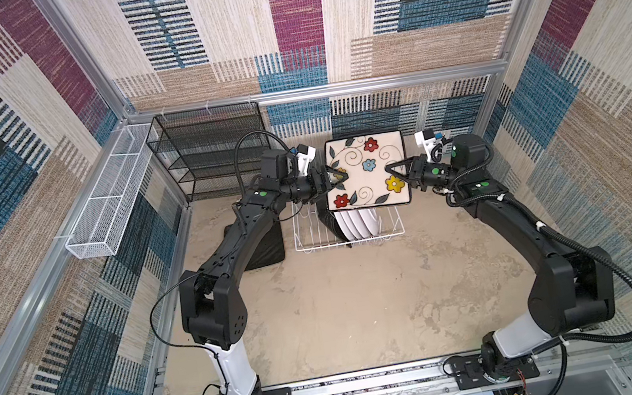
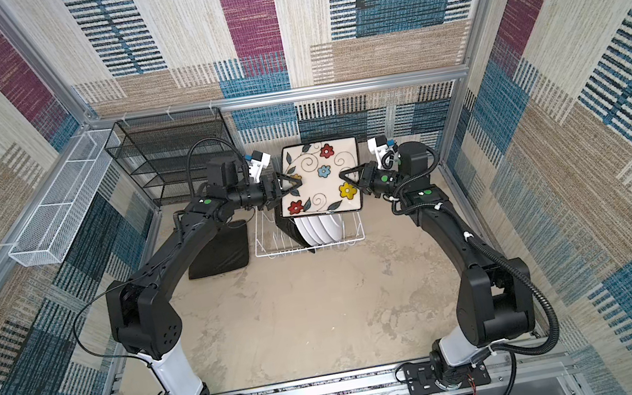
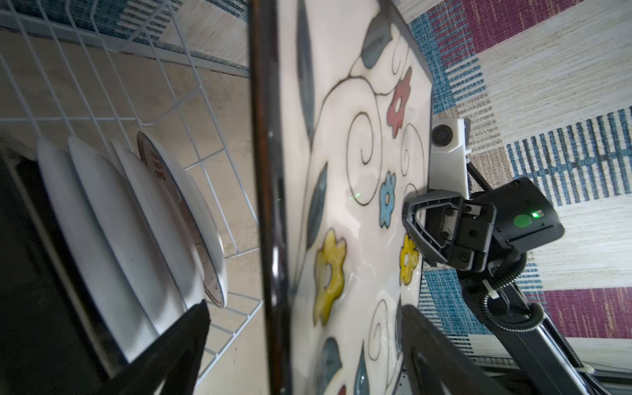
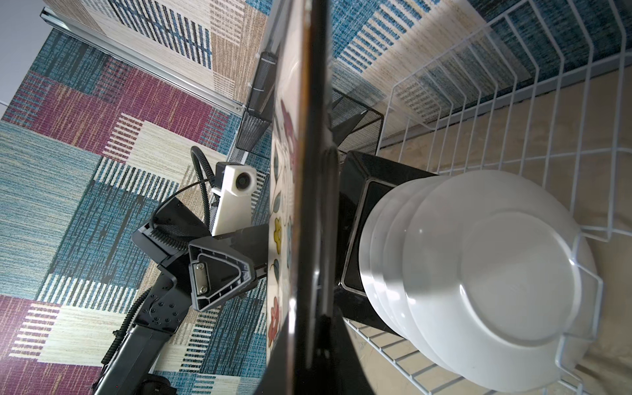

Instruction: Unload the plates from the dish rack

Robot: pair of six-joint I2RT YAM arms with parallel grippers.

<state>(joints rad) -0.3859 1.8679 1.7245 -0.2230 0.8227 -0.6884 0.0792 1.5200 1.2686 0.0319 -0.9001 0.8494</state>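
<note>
While your right hand (image 1: 391, 170) is clamping the square plate (image 1: 367, 187) at its 3 o'clock edge above the dish rack (image 1: 313, 246), your left hand (image 1: 341, 177) is straddling the 9 o'clock edge, jaws apart.

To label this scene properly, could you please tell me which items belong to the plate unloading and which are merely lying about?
Belonging to the job: cream flowered square plate, held aloft; white wire dish rack; round white plates standing in it; black-backed square plate lying flat beside it.
Just lying about: black mesh shelf unit; long white mesh basket.
</note>
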